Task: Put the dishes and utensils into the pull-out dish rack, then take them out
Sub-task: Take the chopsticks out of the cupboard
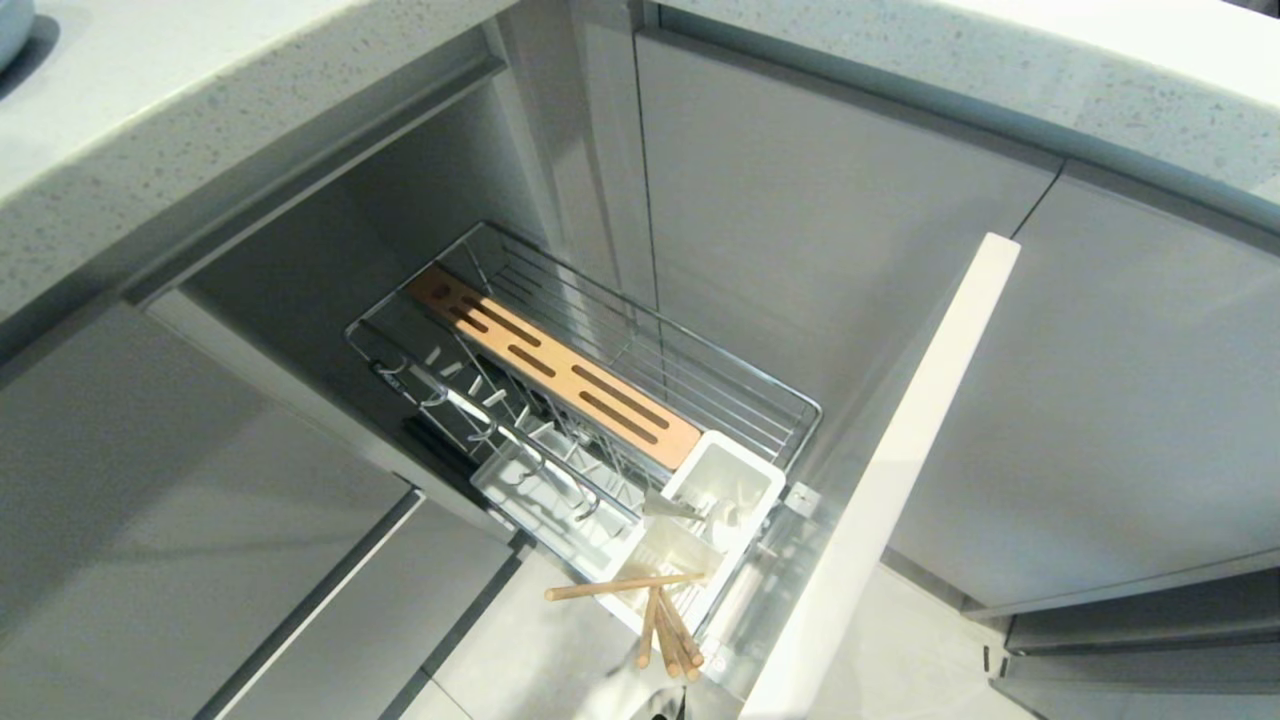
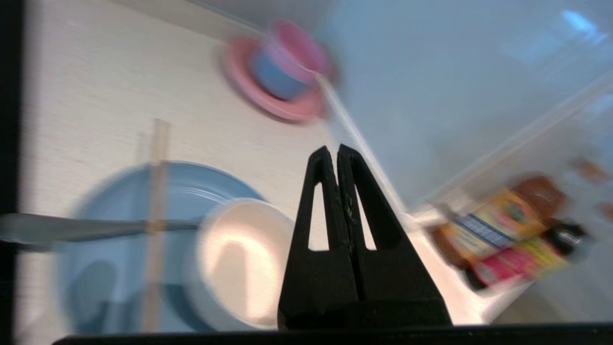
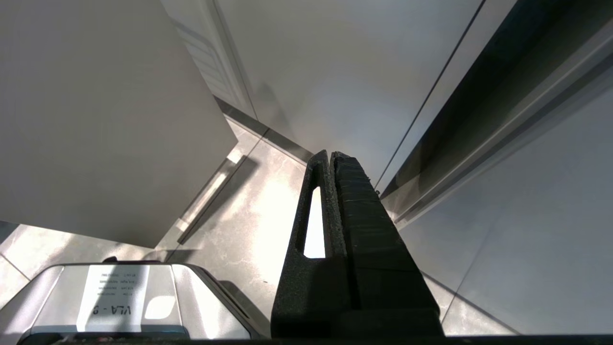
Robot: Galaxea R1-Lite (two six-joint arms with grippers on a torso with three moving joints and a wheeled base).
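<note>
Head view: a pull-out dish rack (image 1: 590,400) stands drawn out of a grey cabinet, filling the middle of the picture. It is a narrow chrome wire basket. A slotted wooden strip (image 1: 555,375) runs along it from 10 o'clock toward 4 o'clock, with metal pegs (image 1: 480,400) in a row beside it. At the 5 o'clock end sits a white plastic utensil caddy (image 1: 715,500), and the rack's pale front panel (image 1: 890,480) runs edge-on from 1 o'clock down to 6 o'clock. Light wooden chopsticks (image 1: 660,615) stick out of the caddy's near compartment, one lying across, the others fanned toward 6 o'clock. No plate or bowl is in the rack. Neither arm shows here.

Left wrist view, blurred: the left hand (image 2: 337,155) has its two black fingers pressed together, holding nothing. It hovers over a pale tabletop (image 2: 96,96). At 8 o'clock lies a light-blue plate (image 2: 119,201); a cream-white bowl (image 2: 239,263) rests on its edge, just beside the fingers. A slim silver utensil (image 2: 72,227) and a single pale stick (image 2: 155,215) cross over the plate. At 12 o'clock a pink-and-blue cup (image 2: 287,62) sits on a pink plate (image 2: 292,105). At 3 o'clock lie bottles with colourful labels (image 2: 507,230).

Right wrist view: the right hand (image 3: 330,158) is closed and empty, pointing at the tiled floor (image 3: 249,215) beside grey cabinet doors (image 3: 345,72).
</note>
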